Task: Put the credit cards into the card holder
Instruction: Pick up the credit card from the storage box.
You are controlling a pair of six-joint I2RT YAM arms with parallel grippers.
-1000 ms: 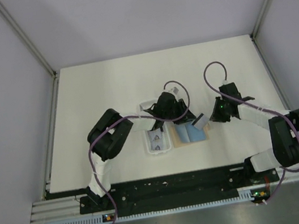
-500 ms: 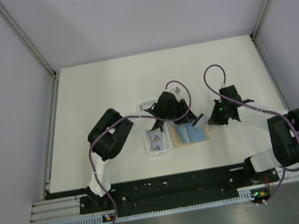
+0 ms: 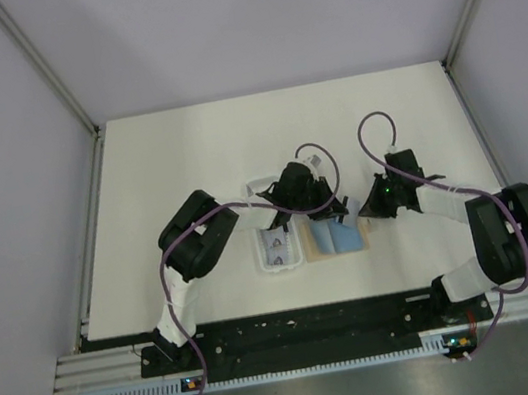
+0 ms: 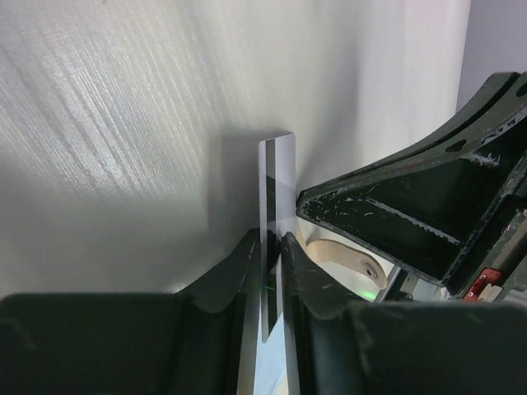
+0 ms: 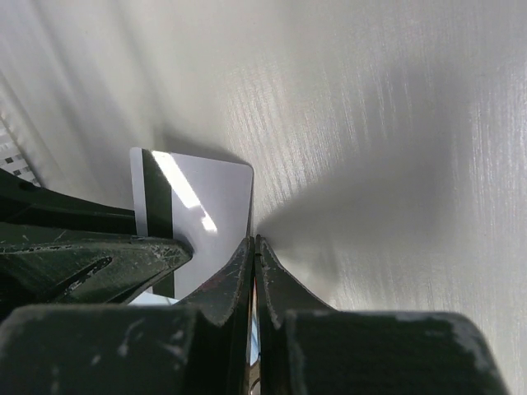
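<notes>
Both left tool (image 4: pixel 270 247) and right tool (image 5: pixel 254 240) pinch one credit card (image 5: pixel 206 216) edgewise above the card holder (image 3: pixel 335 238).

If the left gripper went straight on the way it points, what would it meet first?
Probably the white table: the credit card pinched in the left gripper sticks out ahead and would touch first; depth is unclear.

Left tool (image 4: pixel 270 247), right tool (image 5: pixel 254 243): two; card holder (image 3: pixel 337 238) one; clear tray (image 3: pixel 281 267) one; striped card (image 4: pixel 278 177) one.
</notes>
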